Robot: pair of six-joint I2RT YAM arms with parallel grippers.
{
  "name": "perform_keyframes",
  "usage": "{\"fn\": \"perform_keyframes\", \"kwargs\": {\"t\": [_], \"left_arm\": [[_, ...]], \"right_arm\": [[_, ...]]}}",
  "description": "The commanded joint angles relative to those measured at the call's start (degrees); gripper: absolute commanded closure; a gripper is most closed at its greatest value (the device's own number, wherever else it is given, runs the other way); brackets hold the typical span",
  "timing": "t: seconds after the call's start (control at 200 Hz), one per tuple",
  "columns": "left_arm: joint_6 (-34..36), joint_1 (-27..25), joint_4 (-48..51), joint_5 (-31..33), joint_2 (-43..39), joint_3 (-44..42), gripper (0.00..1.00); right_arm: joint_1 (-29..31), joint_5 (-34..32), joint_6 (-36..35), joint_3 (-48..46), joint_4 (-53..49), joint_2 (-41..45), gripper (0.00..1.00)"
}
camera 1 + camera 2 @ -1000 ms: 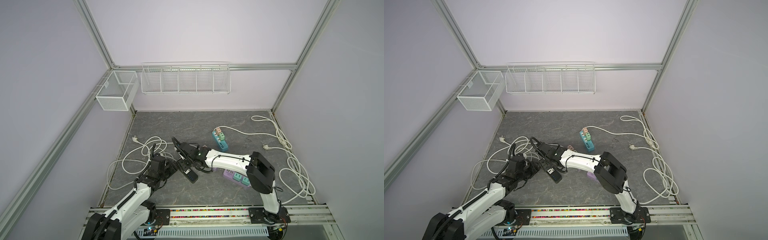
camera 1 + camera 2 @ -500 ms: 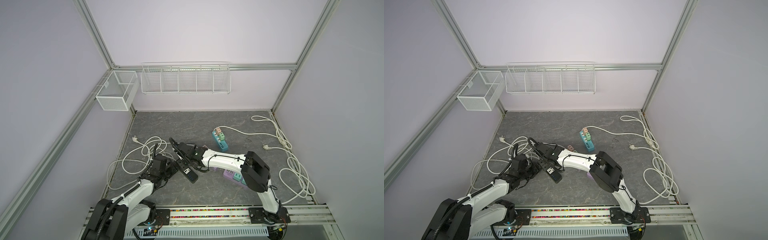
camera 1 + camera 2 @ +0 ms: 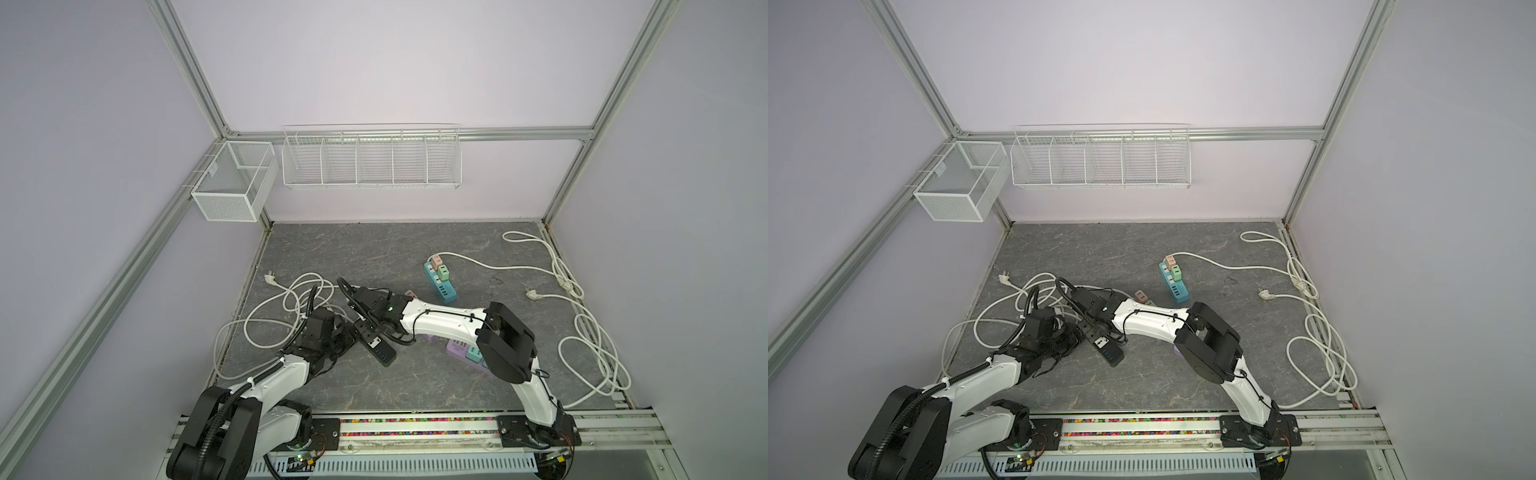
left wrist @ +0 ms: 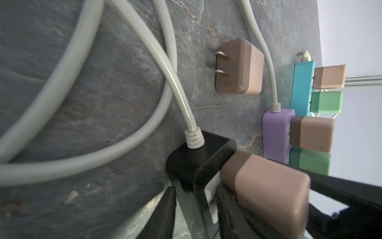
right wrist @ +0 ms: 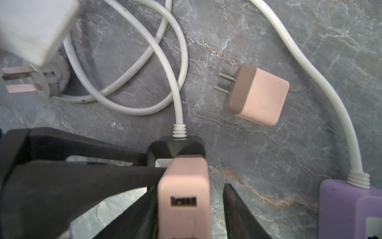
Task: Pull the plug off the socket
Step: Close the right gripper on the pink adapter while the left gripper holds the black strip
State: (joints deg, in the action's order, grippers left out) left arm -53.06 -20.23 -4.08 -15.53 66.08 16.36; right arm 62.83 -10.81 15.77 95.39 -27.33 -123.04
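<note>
01 — white cable coil (image 3: 282, 309): lies at the left of the floor (image 3: 374, 249). One run ends in a ribbed collar on the black power strip (image 3: 376, 344).

02 — left gripper (image 3: 343, 337): sits at the strip's cable end. Its fingers (image 4: 165, 213) lie either side of the casing and run off the frame edge in the left wrist view. A pale sliver shows beside one finger, so I cannot tell whether they press the strip.

03 — plug (image 5: 184, 182): seated in the strip's white socket face, just beside the cable collar, left of centre on the floor. In both top views it is hidden under the right gripper (image 3: 365, 323). The prongs are not visible. It is a squarish block with rounded corners, a pale pink body and a brown band at the socket end. There are two USB slots (image 5: 183, 201) on the outer face.

04 — right gripper, fingers (image 5: 237, 209): spread astride the plug. One is against its side; the other stands off, with floor showing between.

05 — loose adapter (image 5: 256, 95): same colours as the plug, lying on its side apart from the strip, with two bare prongs.

06 — purple strip (image 3: 459, 348): largely covered by the right arm.

07 — teal strip (image 3: 441, 283): lies further back and carries pink and green adapters.
</note>
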Motion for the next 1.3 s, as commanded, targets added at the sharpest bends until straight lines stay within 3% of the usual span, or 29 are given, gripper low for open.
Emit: {"fn": "perform_keyframes", "kwargs": {"t": [0.0,1.295], "left_arm": [[1.1,0.2,4.2,0.9,2.0,-0.2,0.67],[3.7,0.1,8.7,1.5,-1.0,-0.8,0.69]], "right_arm": [[0.3,0.7,-1.1,1.4,-0.5,-1.8,0.53],[0.8,3.1,-2.8,2.5,0.7,-1.9,0.81]]}}
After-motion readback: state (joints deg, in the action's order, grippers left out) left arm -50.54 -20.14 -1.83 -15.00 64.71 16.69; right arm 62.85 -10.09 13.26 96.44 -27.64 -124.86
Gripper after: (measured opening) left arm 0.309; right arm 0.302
